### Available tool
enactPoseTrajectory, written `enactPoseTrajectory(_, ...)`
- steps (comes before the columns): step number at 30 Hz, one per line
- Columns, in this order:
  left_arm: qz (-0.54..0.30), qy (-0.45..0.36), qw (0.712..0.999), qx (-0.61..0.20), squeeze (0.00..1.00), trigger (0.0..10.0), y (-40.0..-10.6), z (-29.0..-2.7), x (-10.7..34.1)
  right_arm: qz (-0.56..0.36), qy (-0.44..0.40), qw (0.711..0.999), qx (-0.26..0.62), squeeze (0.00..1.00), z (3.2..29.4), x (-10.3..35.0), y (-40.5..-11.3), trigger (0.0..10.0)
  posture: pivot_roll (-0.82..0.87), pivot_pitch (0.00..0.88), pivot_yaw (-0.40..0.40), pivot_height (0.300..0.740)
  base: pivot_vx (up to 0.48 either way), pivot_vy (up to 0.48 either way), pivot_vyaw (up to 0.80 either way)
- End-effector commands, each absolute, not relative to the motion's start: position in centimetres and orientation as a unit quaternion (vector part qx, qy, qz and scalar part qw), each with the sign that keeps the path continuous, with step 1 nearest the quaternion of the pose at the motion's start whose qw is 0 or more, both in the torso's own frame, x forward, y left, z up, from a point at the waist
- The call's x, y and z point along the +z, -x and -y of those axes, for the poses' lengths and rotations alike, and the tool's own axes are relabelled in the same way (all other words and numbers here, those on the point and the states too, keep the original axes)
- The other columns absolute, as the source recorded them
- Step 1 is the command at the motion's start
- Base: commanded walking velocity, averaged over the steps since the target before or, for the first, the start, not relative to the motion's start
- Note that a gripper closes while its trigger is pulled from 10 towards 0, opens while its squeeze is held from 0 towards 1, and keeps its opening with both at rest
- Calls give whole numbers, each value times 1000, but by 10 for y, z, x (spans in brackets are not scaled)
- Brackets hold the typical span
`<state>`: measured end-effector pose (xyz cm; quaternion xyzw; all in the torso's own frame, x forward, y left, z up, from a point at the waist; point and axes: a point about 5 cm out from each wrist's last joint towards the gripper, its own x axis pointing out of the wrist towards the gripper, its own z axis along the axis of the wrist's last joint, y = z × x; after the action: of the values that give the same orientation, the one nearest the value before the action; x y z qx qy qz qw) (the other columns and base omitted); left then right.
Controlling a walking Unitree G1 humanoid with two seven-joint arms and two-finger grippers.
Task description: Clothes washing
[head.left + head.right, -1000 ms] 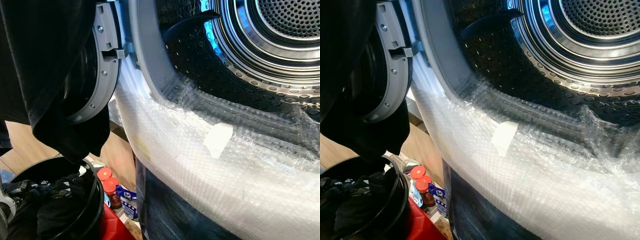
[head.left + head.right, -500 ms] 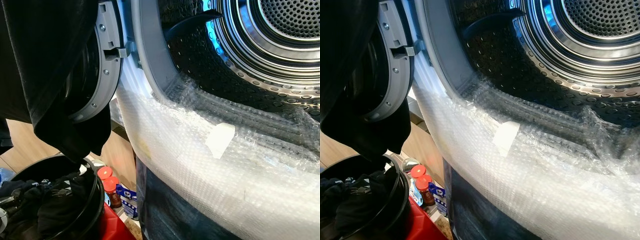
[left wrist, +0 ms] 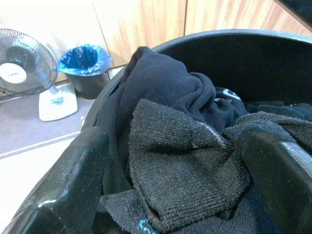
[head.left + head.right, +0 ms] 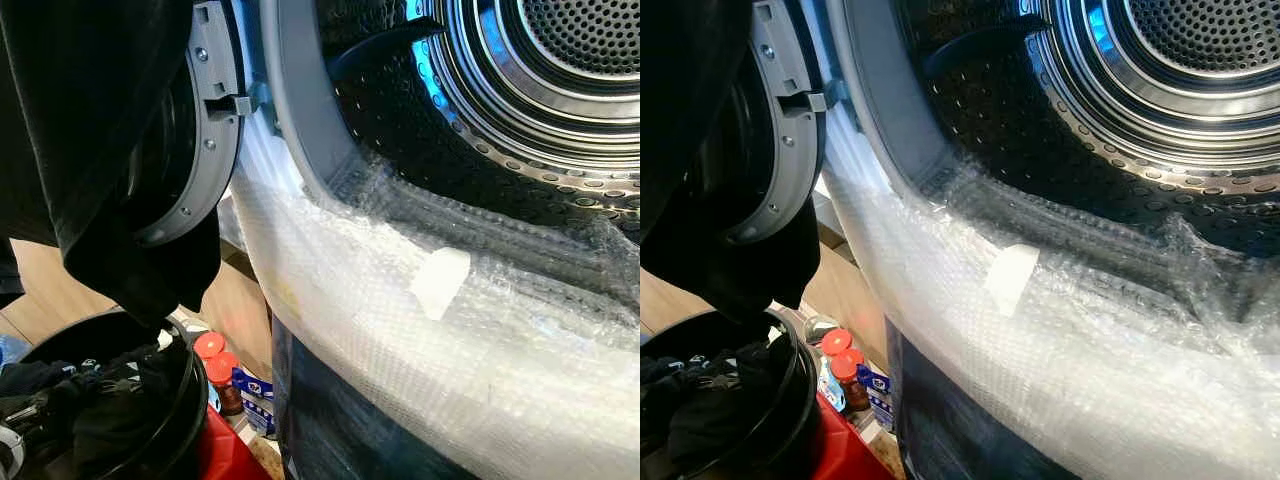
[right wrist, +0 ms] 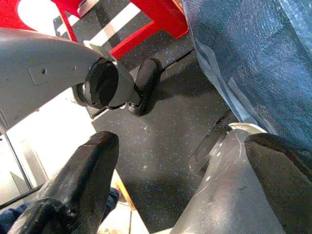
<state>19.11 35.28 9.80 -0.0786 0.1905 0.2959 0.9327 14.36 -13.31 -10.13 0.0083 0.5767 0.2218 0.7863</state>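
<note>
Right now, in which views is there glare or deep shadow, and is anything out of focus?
Eye views: blue-white glare on the drum rings and bubble wrap; the hanging black garment is featureless shadow. Left wrist view: evenly lit, the left hand slightly soft. Right wrist view: bright floor patch, the right hand fingers blurred.

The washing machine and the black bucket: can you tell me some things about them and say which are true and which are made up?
1. The washing machine door is open. True.
2. The drum is packed with clothes. False: no clothes can be seen in it.
3. Bubble wrap covers the lower rim of the opening. True.
4. The bucket holds white towels. False: it holds dark clothes.
5. The left end effector has its fingers open on either side of the clothes in the bucket. True.
</note>
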Motion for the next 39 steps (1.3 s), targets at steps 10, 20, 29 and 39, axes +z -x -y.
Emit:
enactPoseTrajectory(10,-224,154,925,266,0,10000,-195,-335,76,-576,-14,786,223,0,130,-101,-143,10000,138,25,40,740,0,0,0)
enactPoseTrajectory(20,-237,163,920,267,0,10000,-195,-333,71,-575,-14,786,225,0,130,-101,-143,10000,134,28,40,740,0,0,0)
enactPoseTrajectory(29,-231,159,922,268,0,0,-196,-333,73,-575,-13,786,227,0,130,-101,-143,10000,133,28,38,740,0,0,0)
enactPoseTrajectory(39,-229,150,925,263,0,0,-198,-333,74,-575,-10,786,227,0,130,-101,-143,10000,131,27,39,740,0,0,0)
